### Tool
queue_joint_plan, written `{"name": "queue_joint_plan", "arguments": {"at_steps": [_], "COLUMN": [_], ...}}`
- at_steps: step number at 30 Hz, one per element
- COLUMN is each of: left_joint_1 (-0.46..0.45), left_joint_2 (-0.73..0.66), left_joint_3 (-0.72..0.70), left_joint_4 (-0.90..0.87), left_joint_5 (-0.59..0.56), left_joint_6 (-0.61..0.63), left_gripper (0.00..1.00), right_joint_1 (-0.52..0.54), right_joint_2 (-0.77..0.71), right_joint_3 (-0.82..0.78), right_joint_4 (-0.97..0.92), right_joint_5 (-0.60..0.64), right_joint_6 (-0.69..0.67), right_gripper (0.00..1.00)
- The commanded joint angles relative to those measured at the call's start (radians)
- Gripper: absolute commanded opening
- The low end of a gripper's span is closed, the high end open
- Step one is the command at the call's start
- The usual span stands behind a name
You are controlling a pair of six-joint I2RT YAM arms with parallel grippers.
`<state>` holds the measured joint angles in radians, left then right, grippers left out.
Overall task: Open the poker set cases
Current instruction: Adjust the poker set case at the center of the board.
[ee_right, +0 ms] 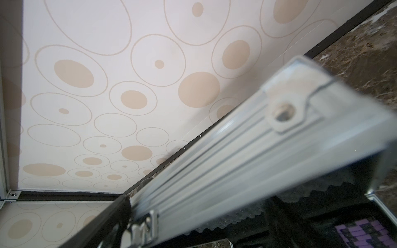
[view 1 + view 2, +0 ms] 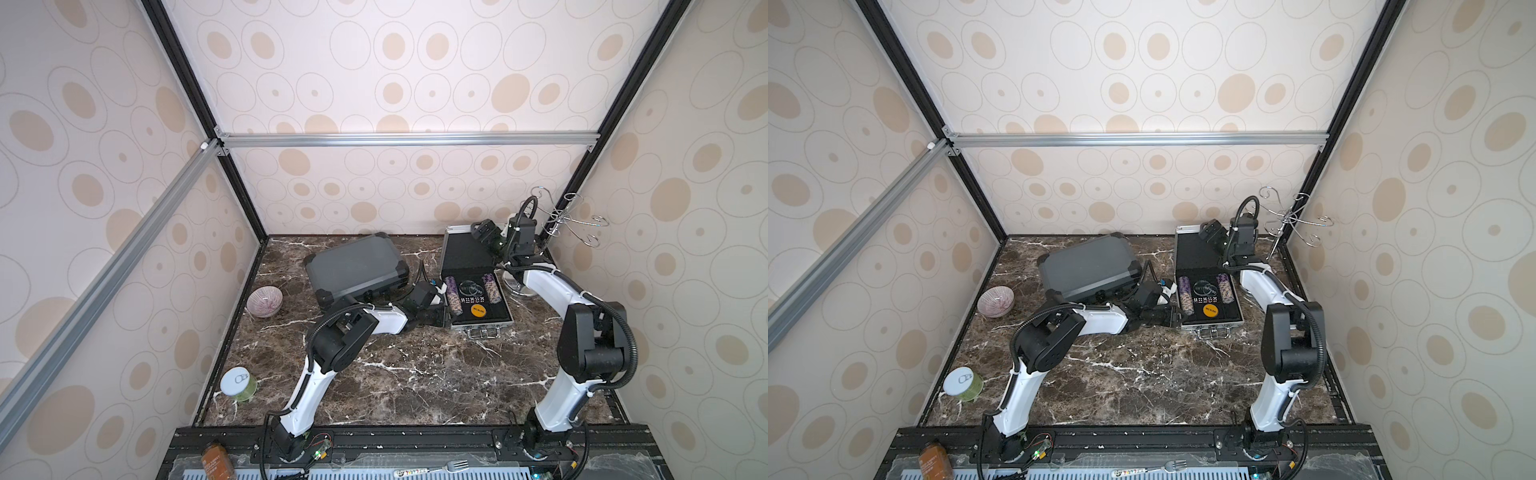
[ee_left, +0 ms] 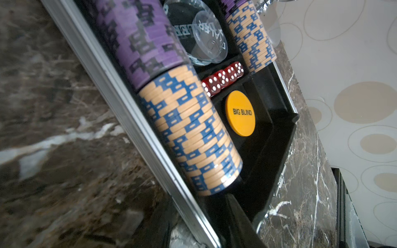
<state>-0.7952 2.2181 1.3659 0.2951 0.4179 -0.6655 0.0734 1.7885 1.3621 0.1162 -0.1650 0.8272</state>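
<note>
Our left end effector (image 2: 440, 319) lies low against the left edge of the silver case (image 2: 482, 330), in the middle of both top views. Its tips are hidden there and blurred in the left wrist view, so we cannot tell how far apart they stand or whether they grip anything. In that wrist view the case's aluminium rim (image 3: 120, 103) runs diagonally, with stacked chips (image 3: 189, 133) just inside it.

Our right end effector (image 2: 483, 232) sits at the top right corner of the lid (image 2: 463, 251), which stands upright at the case's far side. Its jaws are spread wide, and the lid's ribbed edge (image 1: 236, 158) crosses close in front of the right wrist camera. We cannot tell whether they touch it.

The silver case is open, right of centre. The dark grey case (image 2: 353, 266) is shut, left of centre, near the back wall (image 2: 374, 187). Only a narrow strip of tabletop (image 2: 415, 374) separates the two cases, and the left arm (image 2: 353, 328) has its wrist in that strip.

A wire stand (image 2: 571, 216) occupies the upper right corner behind the right arm (image 2: 552, 291), its foot just beside the silver case's right side. A bowl (image 2: 264, 301) lies left of the dark grey case, near the tabletop's left edge. A jar (image 2: 238, 382) stands at lower left by that same edge. The widest bare stretch lies in the lower middle, between the two arms.
</note>
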Motion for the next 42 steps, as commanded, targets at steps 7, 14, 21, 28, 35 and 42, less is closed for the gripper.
{"name": "queue_joint_plan", "arguments": {"at_steps": [7,14,21,28,35,42], "left_joint_1": [-0.012,-0.009,-0.004,0.002,0.008,0.013], "left_joint_2": [0.014,-0.011,-0.020,-0.027,-0.040,-0.054], "left_joint_3": [0.005,-0.007,-0.010,-0.023,-0.043,-0.047], "left_joint_4": [-0.059,-0.063,-0.072,-0.069,-0.056,-0.058], "left_joint_5": [-0.006,-0.027,-0.034,-0.037,-0.041,-0.051], "left_joint_6": [0.003,0.011,0.016,0.017,0.012,0.018], "left_gripper": [0.46,0.51,0.52,0.53,0.53,0.54], "right_joint_1": [-0.007,-0.009,-0.008,-0.008,-0.008,-0.009], "right_joint_2": [-0.034,-0.051,-0.057,-0.054,-0.061,-0.086], "right_joint_3": [-0.030,-0.011,0.018,0.040,0.055,0.055], "right_joint_4": [-0.065,-0.082,-0.082,-0.069,-0.067,-0.067], "right_joint_5": [0.032,0.021,-0.012,-0.049,-0.058,-0.061], "right_joint_6": [-0.020,-0.026,-0.013,0.017,0.038,0.043], "right_gripper": [0.99,0.99,0.99,0.99,0.98,0.99]}}
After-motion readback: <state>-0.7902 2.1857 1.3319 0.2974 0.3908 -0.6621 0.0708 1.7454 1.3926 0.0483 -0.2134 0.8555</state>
